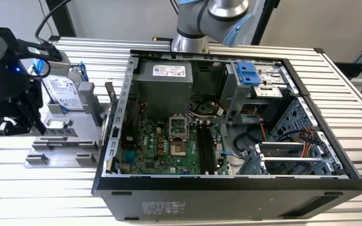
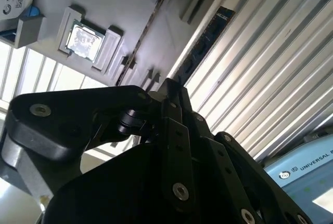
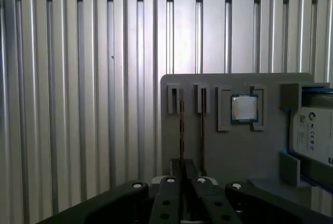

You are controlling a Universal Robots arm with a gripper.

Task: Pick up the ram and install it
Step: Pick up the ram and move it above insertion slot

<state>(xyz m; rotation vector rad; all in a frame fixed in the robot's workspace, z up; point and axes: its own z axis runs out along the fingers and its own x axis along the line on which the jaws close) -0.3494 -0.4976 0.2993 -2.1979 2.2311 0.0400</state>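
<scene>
Ram: the ram (image 3: 180,125) is held at the gripper's tips above the empty outermost slot of a grey holder (image 3: 223,156), the slot farthest from the processor chip (image 3: 244,108). In the second wrist view it reads as a dark stick with small chips running along the holder's rim.
Neighbouring slot: a second thin stick (image 3: 202,125) stands edge-on between the ram and the processor chip.
Gripper: the gripper (image 3: 186,168) sits at the ram's near end, in line with it.
Hidden: the gripper's black linkage covers that end of the ram in both wrist views. The tool is clamped on the board.
Hard to make out: the second thin stick shows just a narrow brownish edge, with its faces turned away.
Cut off: the hard drive (image 3: 312,130), propped in the holder beyond the processor chip, runs out of the first wrist view.
Arm pose: in the exterior view the wrist (image 1: 8,94) hangs at the exterior view's left with the tool pointing down at the holder. A cable (image 1: 43,26) loops off its upper side, and the link above leaves the frame.
Surroundings: the holder lies on a ribbed metal table (image 3: 78,104), just beside the open computer case (image 1: 231,193). The motherboard (image 1: 162,146) lies inside the case, and its black slots (image 1: 207,146) are well apart from the ram.
</scene>
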